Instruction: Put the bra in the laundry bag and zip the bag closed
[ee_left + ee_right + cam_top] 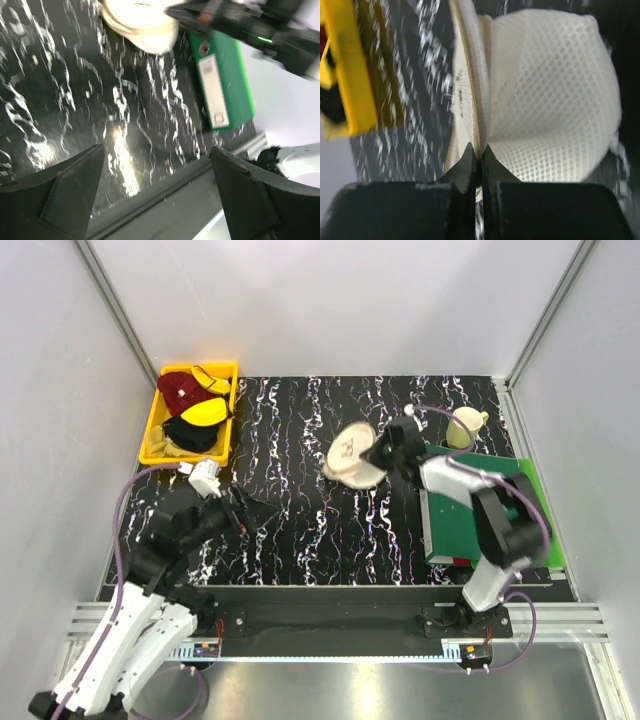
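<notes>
At table (300, 540) centre, right jaws pinch the laundry bag (348, 452) rim

The left arm rises from its base at the near left corner and leans forward and to the right, forearm stretched out low. The left hand (156, 150) points ahead with its two dark fingers (70, 190) spread wide and nothing between them. The right arm climbs from its base, bends sharply at the elbow and reaches forward and left. The right hand (480, 152) has its tips pressed together, pinching the zip edge of the laundry bag (545, 90).
</notes>
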Robot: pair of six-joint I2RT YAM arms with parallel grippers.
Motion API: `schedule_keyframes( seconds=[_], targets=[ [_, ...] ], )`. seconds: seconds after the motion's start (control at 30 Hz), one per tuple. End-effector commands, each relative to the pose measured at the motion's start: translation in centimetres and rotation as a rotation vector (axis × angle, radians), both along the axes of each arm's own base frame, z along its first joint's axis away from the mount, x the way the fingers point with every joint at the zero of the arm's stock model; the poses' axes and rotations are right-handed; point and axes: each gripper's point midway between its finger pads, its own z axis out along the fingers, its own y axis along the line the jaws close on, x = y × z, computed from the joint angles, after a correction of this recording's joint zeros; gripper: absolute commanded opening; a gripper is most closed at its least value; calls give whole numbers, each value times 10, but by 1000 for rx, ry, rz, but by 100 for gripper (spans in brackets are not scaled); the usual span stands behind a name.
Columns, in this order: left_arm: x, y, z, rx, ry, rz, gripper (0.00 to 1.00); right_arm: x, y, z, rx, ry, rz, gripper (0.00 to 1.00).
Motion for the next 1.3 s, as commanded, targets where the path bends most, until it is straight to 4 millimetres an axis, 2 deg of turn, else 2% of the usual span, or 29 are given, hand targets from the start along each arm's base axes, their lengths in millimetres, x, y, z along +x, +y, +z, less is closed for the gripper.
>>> schedule_keyframes(
  seconds=[0.0,0.03,0.07,0.1,0.13,0.17,0.2,0.27,0.3,0.33,0.37,0.4,0.43,0.47,0.5,0.57,0.6,0.63,0.67,0.7,0.73,0.77,0.8,0.83,0.87,0.93,0.97,1.13,1.27],
  targets=[
    [-4,-23,-7,-43,26,-71,89,-109,2,1,67,99,178,0],
    [-12,-31,-13,-31,24,-106,89,-127,1,0,88,119,186,0],
    [-15,-35,-15,-23,17,-113,89,-143,2,17,131,91,212,0],
    [-13,-36,-20,-4,14,-89,89,-167,-2,0,135,137,228,0],
    [-26,-51,-24,3,10,-153,89,-181,-1,1,155,143,249,0],
    [-30,-57,-28,18,7,-174,89,-203,1,4,184,137,296,0],
    [-41,-71,-39,61,19,-221,89,-212,1,5,199,135,309,1],
    [-48,-85,-44,116,1,-246,89,-233,-4,5,244,128,321,6],
    [-58,-97,-56,191,-6,-285,88,-239,-5,6,255,122,327,8],
    [-62,-106,-51,207,-28,-299,88,-244,-6,6,267,116,328,12],
    [-65,-115,-62,266,-22,-313,88,-252,-8,8,284,98,341,24],
    [-73,-123,-63,290,-46,-329,88,-260,-12,1,277,135,336,29],
    [-74,-133,-56,284,-59,-342,88,-263,-14,1,272,142,331,34],
    [-76,-139,-58,299,-60,-351,88,-262,-19,7,265,113,309,47],
    [-77,-146,-67,338,-55,-361,88,-268,-27,-1,238,152,273,53],
    [-75,-159,-62,348,-71,-364,88,-260,-42,5,214,117,167,60],
    [-71,-163,-71,401,-75,-359,88,-263,-52,3,187,143,123,68],
    [-70,-171,-63,400,-93,-358,88,-261,-58,10,205,130,59,71],
    [-68,-175,-64,416,-105,-355,87,-254,-69,12,186,110,-16,72],
    [-64,-179,-72,472,-123,-360,87,-256,-75,10,179,116,-49,73],
    [-61,-188,-65,470,-144,-362,86,-256,-78,16,202,106,-78,72],
    [-60,-192,-67,492,-157,-366,84,-251,-87,17,180,87,-133,73],
    [-56,-196,-78,558,-176,-374,82,-253,-92,14,161,100,-152,73],
    [-54,-204,-74,565,-190,-380,78,-253,-97,13,151,105,-180,73],
    [-52,-209,-87,611,-187,-392,76,-251,-104,13,130,101,-214,73],
    [-50,-222,-88,633,-204,-407,73,-253,-111,9,111,134,-260,73],
    [-50,-228,-100,667,-200,-420,72,-253,-116,7,100,135,-286,73],
    [-41,-251,-107,717,-222,-418,71,-256,-121,3,140,149,-347,73],
    [-34,-260,-120,770,-221,-396,65,-257,-123,4,142,131,-349,75]
  ],
)
